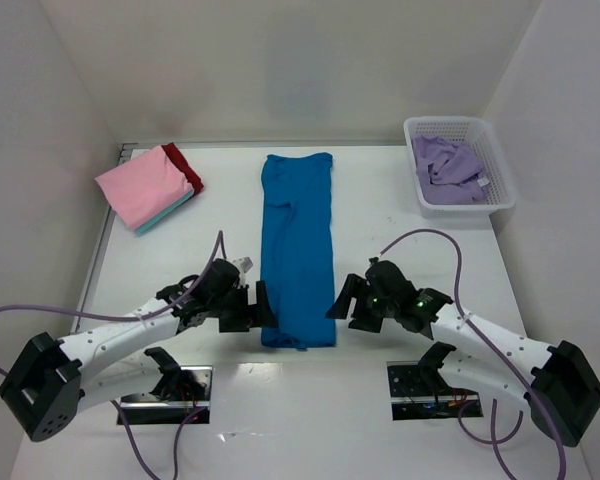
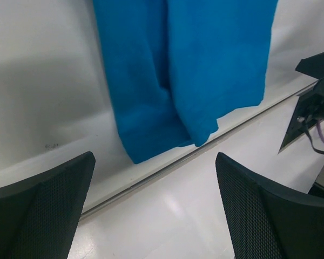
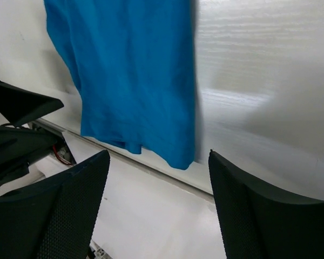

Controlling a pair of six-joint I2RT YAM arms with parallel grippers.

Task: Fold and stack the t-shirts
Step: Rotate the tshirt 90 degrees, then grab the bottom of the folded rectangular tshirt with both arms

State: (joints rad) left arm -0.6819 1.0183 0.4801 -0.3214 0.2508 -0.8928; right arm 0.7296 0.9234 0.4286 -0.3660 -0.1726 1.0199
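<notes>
A bright blue t-shirt (image 1: 297, 245) lies folded into a long narrow strip down the middle of the table; it also shows in the left wrist view (image 2: 183, 70) and the right wrist view (image 3: 135, 75). My left gripper (image 1: 263, 306) is open and empty, beside the strip's near left corner. My right gripper (image 1: 340, 298) is open and empty, beside its near right corner. A folded stack with a pink shirt (image 1: 143, 185) on top and a red shirt (image 1: 184, 163) under it lies at the back left. A lavender shirt (image 1: 448, 165) lies crumpled in the basket.
A white plastic mesh basket (image 1: 503, 178) stands at the back right. White walls close in the table at the back and sides. A seam in the table (image 2: 194, 154) runs just in front of the blue shirt's near edge.
</notes>
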